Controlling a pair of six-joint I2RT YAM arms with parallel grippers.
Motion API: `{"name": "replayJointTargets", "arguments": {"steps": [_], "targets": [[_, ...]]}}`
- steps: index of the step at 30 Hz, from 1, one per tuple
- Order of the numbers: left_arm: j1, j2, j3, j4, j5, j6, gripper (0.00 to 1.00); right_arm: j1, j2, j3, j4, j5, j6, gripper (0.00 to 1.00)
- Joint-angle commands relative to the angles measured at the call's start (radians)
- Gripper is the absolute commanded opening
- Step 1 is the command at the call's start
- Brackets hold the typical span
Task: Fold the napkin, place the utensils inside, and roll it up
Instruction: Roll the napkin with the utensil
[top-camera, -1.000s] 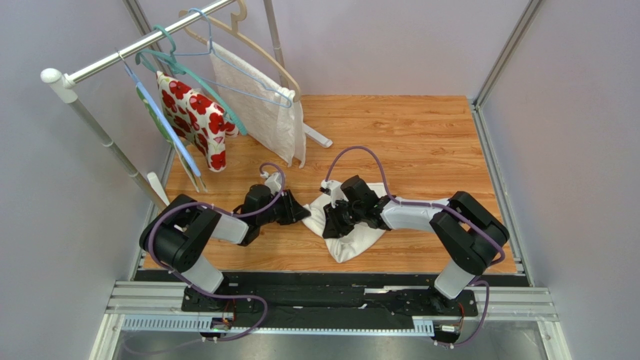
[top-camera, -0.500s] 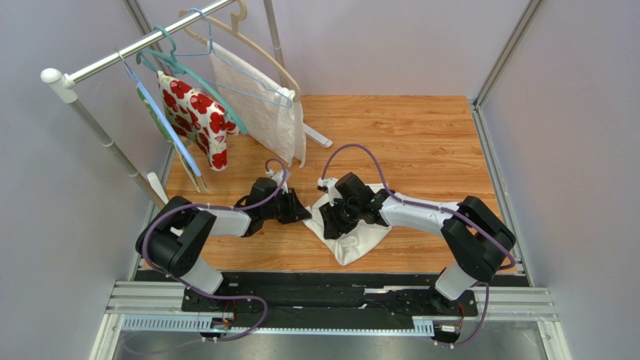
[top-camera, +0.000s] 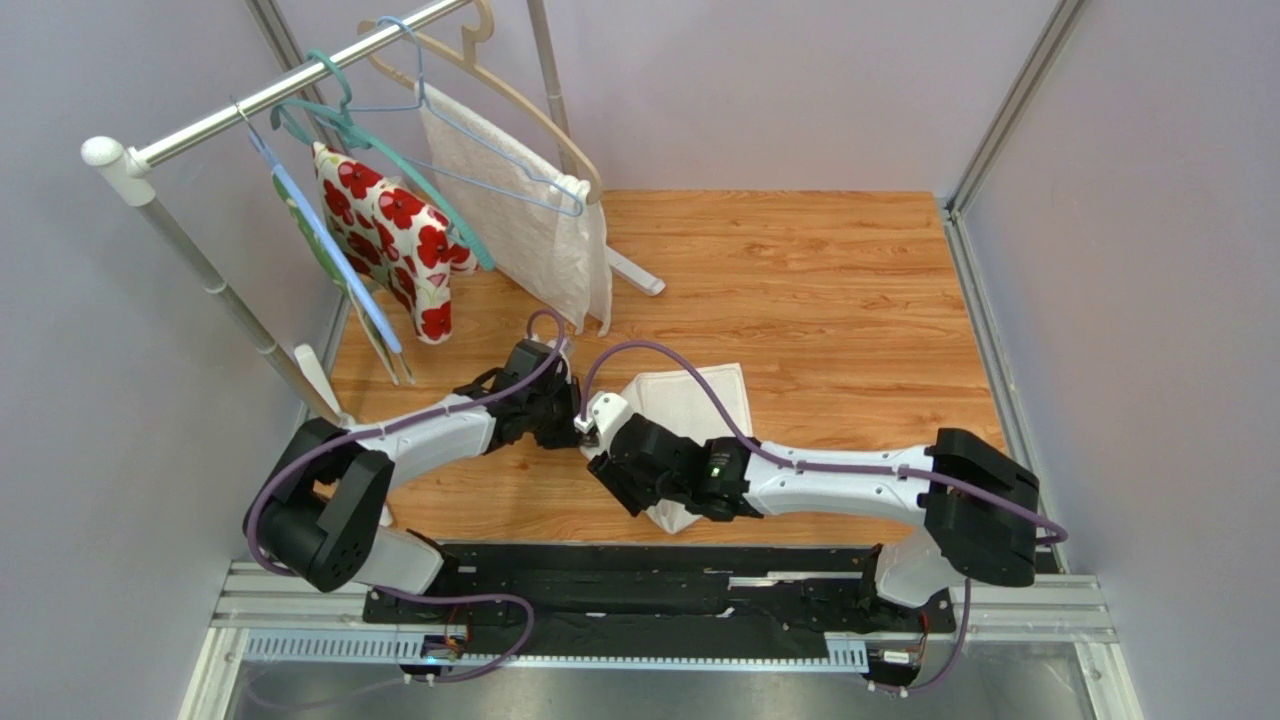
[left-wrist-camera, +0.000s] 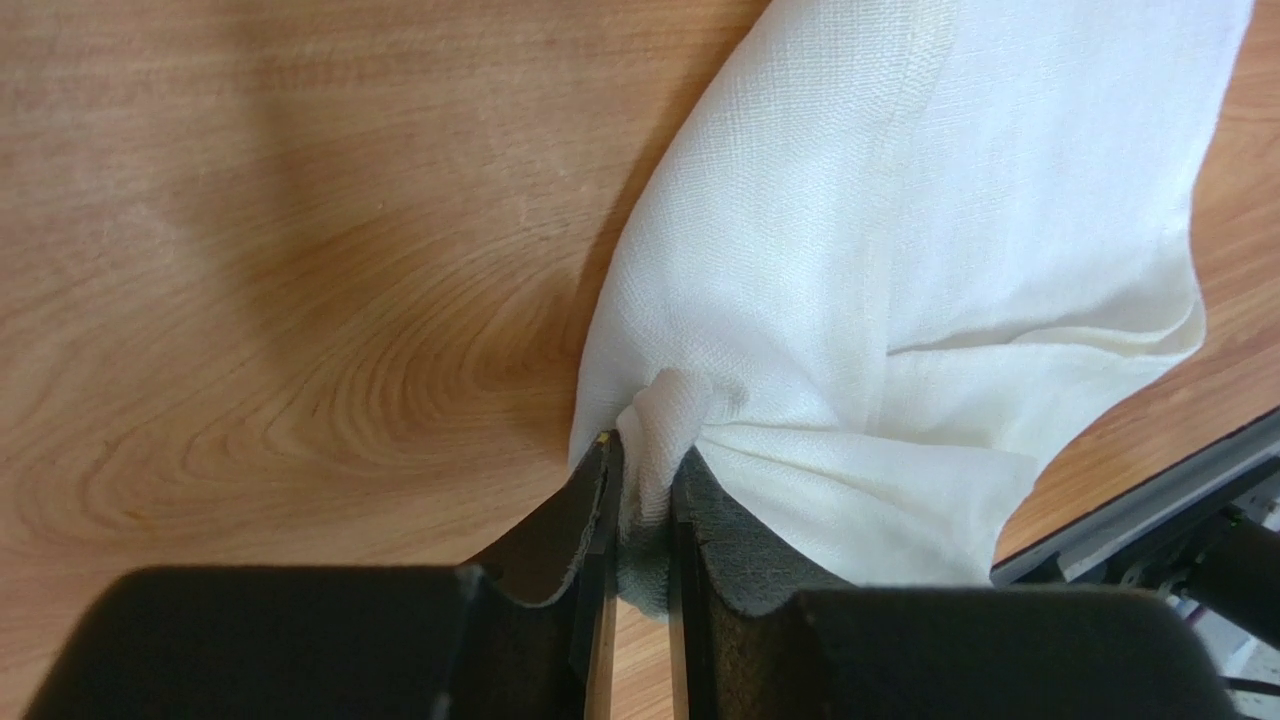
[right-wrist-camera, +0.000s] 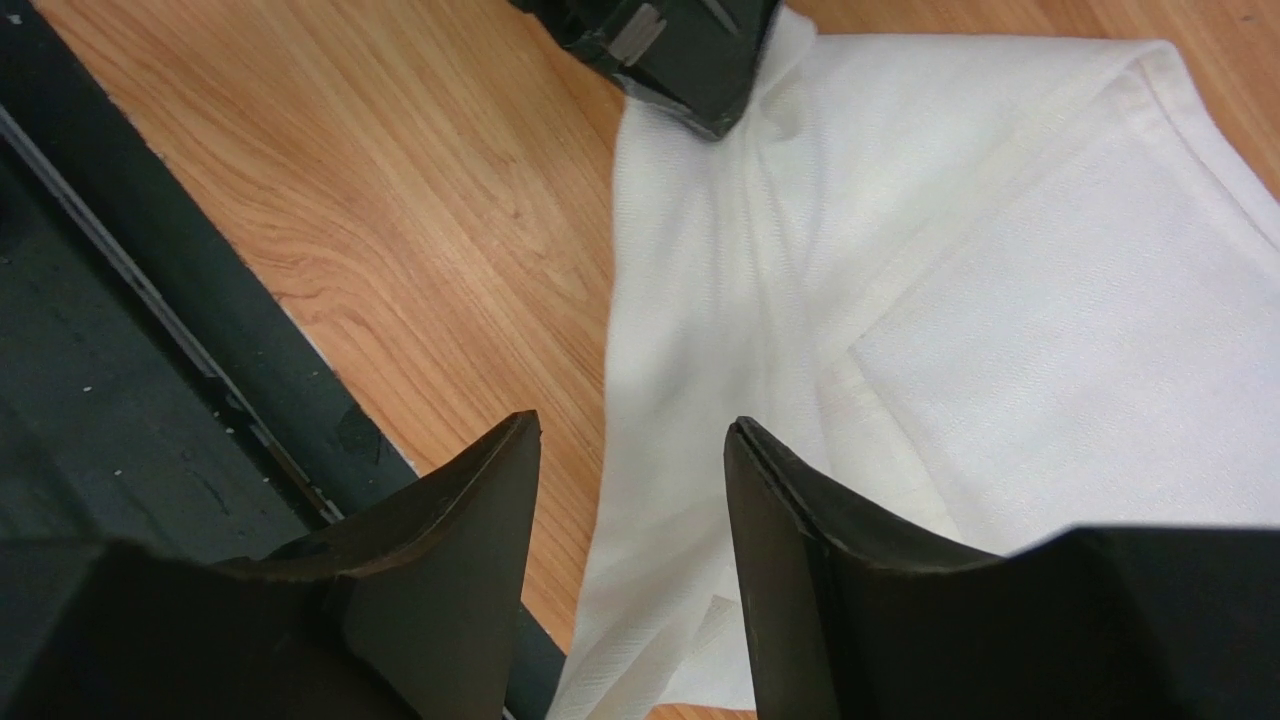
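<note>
The wooden table fills the middle of the top view, and at its far left corner a metal clothes rail carries hangers with a red-flowered cloth and a textured white cloth. The napkin lies on the near middle of the table, between the two wrists, and the right arm crosses over its near part. It is off-white and soft, loosely doubled over. In the right wrist view a flatter folded layer lies on top of a wider, creased one, with a hemmed edge running across, and its near corner reaches toward the black strip at the table's edge. The left gripper has its jaws squeezed almost together on the napkin's left edge. The cloth bunches into a small gathered knot between the fingers, and taut folds fan away from it across the wood. The right gripper hangs above the napkin's near left part with its jaws spread moderately wide and nothing between them; whether its fingertips touch the cloth cannot be told. From above the two grippers sit just beside each other
</note>
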Motion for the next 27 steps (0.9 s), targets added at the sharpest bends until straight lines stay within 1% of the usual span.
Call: {"name": "replayJointTargets", "arguments": {"steps": [1,11,16,18,20,23,24,25,26,27], "targets": [[-0.003,-0.027,0.036,-0.103,-0.026,0.026,0.00,0.015,0.024,-0.028,0.090,0.124,-0.023,0.53],[-0.008,-0.033,0.059,-0.155,-0.045,0.030,0.00,0.076,0.112,-0.052,0.184,0.121,-0.060,0.53],[-0.013,-0.044,0.067,-0.172,-0.048,0.036,0.00,0.072,0.178,-0.040,0.167,0.115,-0.039,0.52],[-0.014,-0.044,0.068,-0.175,-0.048,0.036,0.00,0.065,0.208,-0.022,0.134,0.104,-0.019,0.52],[-0.014,-0.046,0.073,-0.177,-0.046,0.038,0.00,0.044,0.228,-0.005,0.089,0.090,0.001,0.52],[-0.014,-0.053,0.073,-0.177,-0.040,0.036,0.00,0.001,0.241,0.001,0.066,0.031,0.036,0.51],[-0.014,-0.058,0.071,-0.178,-0.039,0.036,0.00,-0.013,0.239,-0.006,0.061,-0.012,0.042,0.50],[-0.014,-0.065,0.071,-0.178,-0.039,0.036,0.00,-0.039,0.238,-0.011,0.060,-0.035,0.053,0.48],[-0.014,-0.072,0.071,-0.180,-0.037,0.036,0.00,-0.051,0.236,-0.016,0.058,-0.061,0.059,0.43],[-0.014,-0.079,0.067,-0.180,-0.037,0.032,0.00,-0.080,0.233,-0.028,0.058,-0.110,0.064,0.41]]}}
